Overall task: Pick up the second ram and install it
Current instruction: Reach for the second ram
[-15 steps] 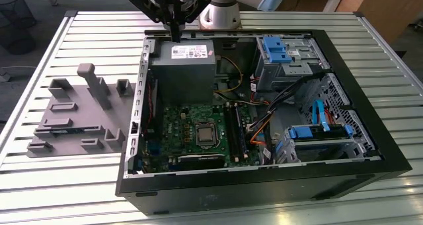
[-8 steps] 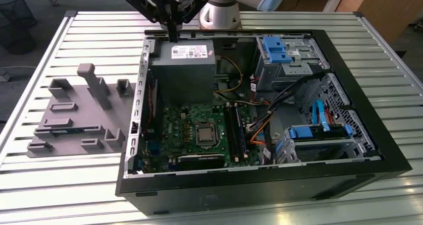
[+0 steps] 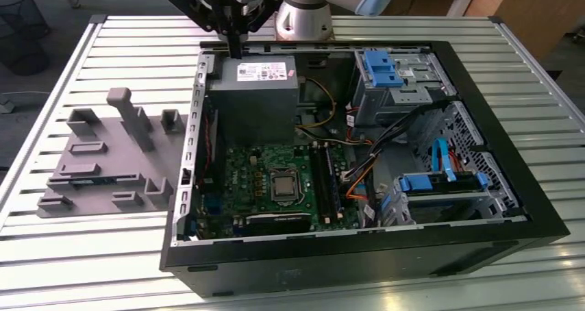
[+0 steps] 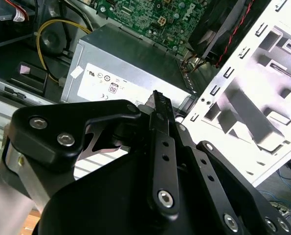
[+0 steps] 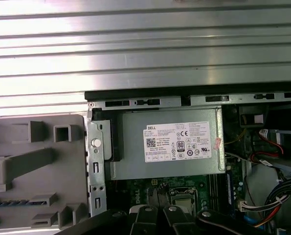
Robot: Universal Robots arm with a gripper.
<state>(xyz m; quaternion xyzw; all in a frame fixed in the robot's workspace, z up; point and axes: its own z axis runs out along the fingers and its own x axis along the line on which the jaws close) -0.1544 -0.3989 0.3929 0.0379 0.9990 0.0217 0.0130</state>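
Aluminium slatted table (image 3: 92, 256), opened computer case (image 3: 366, 256) laid on it.
Exterior view: gripper (image 3: 237, 51) held above the power supply (image 3: 256, 95), second ram (image 3: 90, 181) lodged in the grey fixture (image 3: 119, 146) alongside. Second wrist view: gripper (image 4: 157, 96) seen pinched closed, empty.

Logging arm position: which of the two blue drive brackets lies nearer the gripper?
The far blue bracket, beside the grey power supply that the gripper hangs by; the other blue bracket sits toward the exterior view's lower right, farther off.
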